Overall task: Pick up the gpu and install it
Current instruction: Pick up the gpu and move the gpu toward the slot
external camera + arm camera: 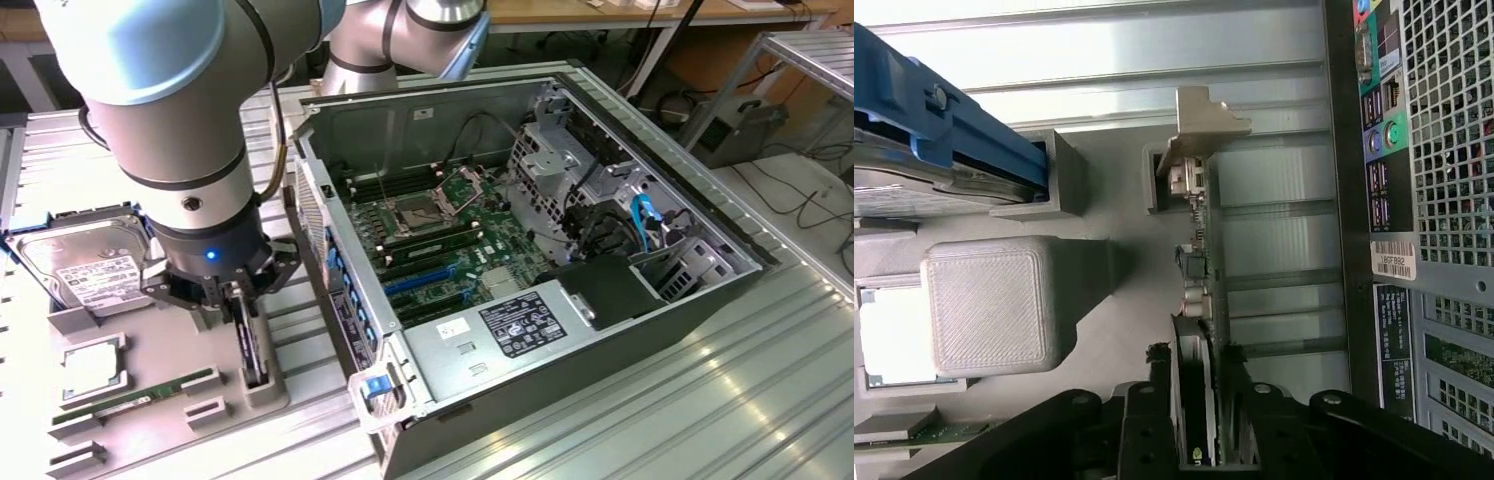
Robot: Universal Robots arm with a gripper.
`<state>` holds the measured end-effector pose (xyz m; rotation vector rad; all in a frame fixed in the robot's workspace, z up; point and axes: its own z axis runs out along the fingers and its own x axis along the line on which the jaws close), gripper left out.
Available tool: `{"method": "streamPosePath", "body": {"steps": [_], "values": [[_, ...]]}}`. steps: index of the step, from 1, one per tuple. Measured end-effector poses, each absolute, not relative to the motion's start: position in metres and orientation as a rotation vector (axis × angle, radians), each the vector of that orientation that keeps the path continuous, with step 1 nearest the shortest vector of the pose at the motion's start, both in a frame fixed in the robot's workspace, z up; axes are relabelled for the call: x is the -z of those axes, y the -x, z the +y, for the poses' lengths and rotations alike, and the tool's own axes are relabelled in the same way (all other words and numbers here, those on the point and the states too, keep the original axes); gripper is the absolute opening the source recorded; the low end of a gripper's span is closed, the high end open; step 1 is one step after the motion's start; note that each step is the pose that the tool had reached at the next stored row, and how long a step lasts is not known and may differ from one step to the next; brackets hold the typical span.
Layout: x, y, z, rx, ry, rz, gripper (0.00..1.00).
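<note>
Sitting over the gpu [1199,240], which stands on edge in the grey holder [274,395] on the worktop [747,400] beside the computer case [534,300], I cannot tell if my gripper [230,298] is clamped yet. I should grip squarely, mid-card, away from the bracket [1204,115], avoiding tilt.

The gpu [1199,250] is a matt dark card with a silvery metal bracket [1202,120]. Its grey holder [984,310] looks like matt plastic with fine ridged layers. The table [747,400] is ribbed, brushed metal, and the computer case [427,100] is dull grey sheet metal.
</note>
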<state>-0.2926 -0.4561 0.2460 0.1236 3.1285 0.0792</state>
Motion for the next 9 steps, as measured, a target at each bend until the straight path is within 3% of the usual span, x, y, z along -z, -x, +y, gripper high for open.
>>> {"method": "streamPosePath", "body": {"steps": [1, 9], "values": [[-0.2460, 0.2926, -0.4561, -0.079, -0.124, 3.129, 0.28], [-0.2459, 0.2928, -0.4560, -0.080, -0.002, 3.133, 0.26]]}}
